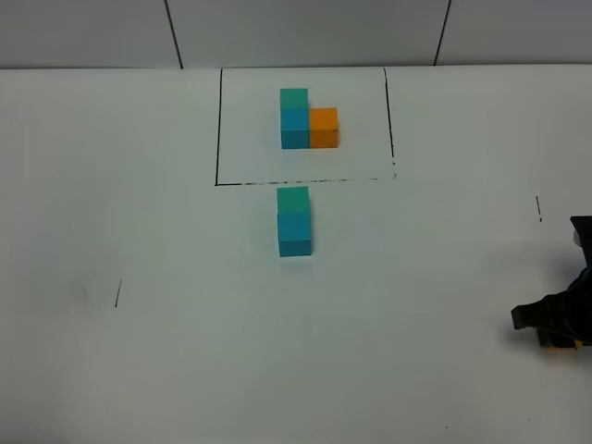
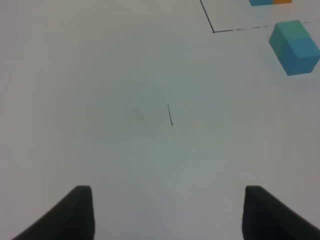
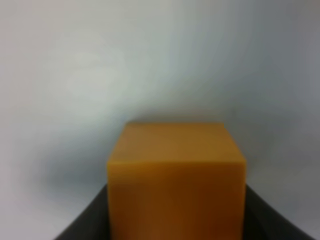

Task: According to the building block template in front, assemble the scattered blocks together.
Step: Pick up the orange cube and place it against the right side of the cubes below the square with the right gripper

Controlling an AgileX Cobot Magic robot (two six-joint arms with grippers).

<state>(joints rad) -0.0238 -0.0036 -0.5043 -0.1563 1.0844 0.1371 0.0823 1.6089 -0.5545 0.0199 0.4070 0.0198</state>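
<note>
Orange, matte and sharp-edged, the loose orange cube (image 3: 176,175) sits clamped between the dark fingers of the right pincer (image 1: 558,335), gripped on its flat sides low over the smooth white tabletop (image 1: 139,370). The left pincer (image 2: 167,215) stands fairly wide, its blunt black fingers (image 2: 75,212) apart around bare surface. Well ahead of it, toward the other arm, the teal-green cube (image 1: 293,199) and blue cube (image 1: 294,233) touch face to face. Just beyond them the L-shaped template (image 1: 308,120) lies inside a thin black frame (image 1: 218,129).
</note>
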